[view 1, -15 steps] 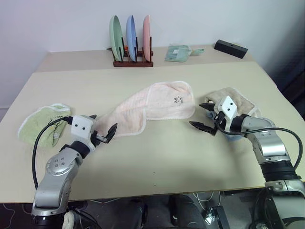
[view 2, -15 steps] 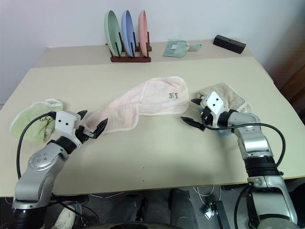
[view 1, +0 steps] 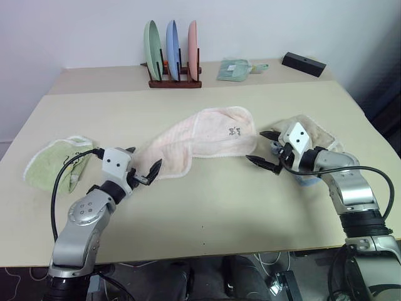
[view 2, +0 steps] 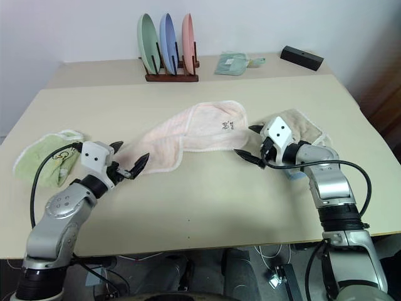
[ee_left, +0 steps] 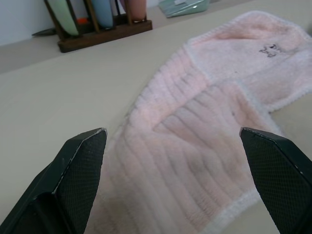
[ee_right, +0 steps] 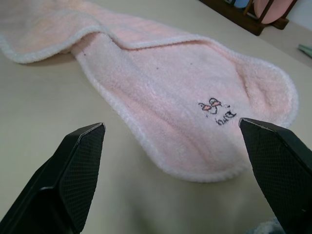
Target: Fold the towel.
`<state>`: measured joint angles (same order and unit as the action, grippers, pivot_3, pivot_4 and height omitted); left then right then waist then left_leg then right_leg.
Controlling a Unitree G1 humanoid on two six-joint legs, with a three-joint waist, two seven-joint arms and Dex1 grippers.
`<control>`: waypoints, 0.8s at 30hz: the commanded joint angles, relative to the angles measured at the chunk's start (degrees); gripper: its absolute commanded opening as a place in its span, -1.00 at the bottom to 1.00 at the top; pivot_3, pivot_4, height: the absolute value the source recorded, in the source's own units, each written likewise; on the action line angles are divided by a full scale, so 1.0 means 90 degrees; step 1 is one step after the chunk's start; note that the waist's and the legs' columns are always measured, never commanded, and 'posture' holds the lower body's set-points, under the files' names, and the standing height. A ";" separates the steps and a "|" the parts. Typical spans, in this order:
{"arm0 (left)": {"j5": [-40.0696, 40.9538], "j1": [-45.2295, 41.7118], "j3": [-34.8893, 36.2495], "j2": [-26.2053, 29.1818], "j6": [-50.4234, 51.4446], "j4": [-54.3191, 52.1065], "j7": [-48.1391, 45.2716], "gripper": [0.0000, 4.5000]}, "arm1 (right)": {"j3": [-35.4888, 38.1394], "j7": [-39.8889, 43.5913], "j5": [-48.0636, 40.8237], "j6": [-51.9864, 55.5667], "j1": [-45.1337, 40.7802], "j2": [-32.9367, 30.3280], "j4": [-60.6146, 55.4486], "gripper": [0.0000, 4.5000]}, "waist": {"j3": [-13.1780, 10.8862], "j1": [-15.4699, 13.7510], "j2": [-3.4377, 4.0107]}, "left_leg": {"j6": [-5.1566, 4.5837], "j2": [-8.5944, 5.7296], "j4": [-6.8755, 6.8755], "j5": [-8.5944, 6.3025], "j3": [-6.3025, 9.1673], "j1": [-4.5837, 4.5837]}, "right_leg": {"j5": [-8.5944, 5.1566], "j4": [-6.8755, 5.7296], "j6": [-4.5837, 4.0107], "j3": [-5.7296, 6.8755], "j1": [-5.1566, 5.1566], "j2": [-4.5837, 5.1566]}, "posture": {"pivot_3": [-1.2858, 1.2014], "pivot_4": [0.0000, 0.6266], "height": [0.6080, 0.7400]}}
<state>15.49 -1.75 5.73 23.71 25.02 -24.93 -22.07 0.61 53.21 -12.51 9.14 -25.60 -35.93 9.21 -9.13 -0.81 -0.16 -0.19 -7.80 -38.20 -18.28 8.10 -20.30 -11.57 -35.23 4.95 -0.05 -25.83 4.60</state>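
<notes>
Silver-grey jointed arms, white wrist blocks, looping black cables; left gripper (view 1: 141,168) and right gripper (view 1: 265,150) have black textured fingers.

The towel (view 1: 207,139) is showing fluffy pink terry cloth with white stitched edging, lying on a smooth matt table (view 1: 207,213); the far rack (view 1: 175,81) is looking like dark wood.
</notes>
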 commanded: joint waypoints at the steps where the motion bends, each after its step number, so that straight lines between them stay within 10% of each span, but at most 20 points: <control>1: 0.0011 -0.0192 -0.0233 0.0064 0.0076 -0.0194 -0.0163 0.98 | 0.0092 -0.0186 -0.0116 0.0202 0.0102 0.0047 -0.0609 1.00 | 0.0000 -0.0002 0.0000 | 0.0000 0.0000 0.0000 0.0000 0.0000 0.0000 | 0.0000 0.0000 0.0000 0.0000 0.0000 0.0000 | 0.03 -0.52 1.00; 15: -0.0814 -0.1471 -0.2048 -0.0311 0.1270 0.0541 0.0002 0.98 | 0.0171 -0.0563 -0.0200 0.0773 0.0562 0.0141 -0.1468 1.00 | 0.0000 0.0008 -0.0001 | 0.0000 0.0000 -0.0002 0.0000 0.0001 0.0002 | 0.0000 -0.0002 0.0001 0.0000 0.0002 -0.0003 | 0.03 -0.52 1.00; 24: -0.0881 -0.1544 -0.1766 -0.0488 0.1997 0.0724 0.0295 0.98 | -0.0008 -0.0588 -0.0105 0.0577 0.0421 0.0312 -0.1197 1.00 | 0.0000 0.0001 -0.0001 | 0.0001 0.0000 -0.0003 0.0000 0.0000 0.0001 | 0.0000 -0.0003 0.0001 -0.0002 0.0001 -0.0003 | 0.03 -0.52 1.00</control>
<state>7.00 -15.88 -12.04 19.33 42.40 -16.56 -19.65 0.29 48.18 -13.14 15.75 -20.64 -33.53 -0.83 -9.12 -0.80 -0.17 -0.18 -7.81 -38.23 -18.27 8.10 -20.29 -11.56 -35.26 4.96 -0.06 -25.82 4.57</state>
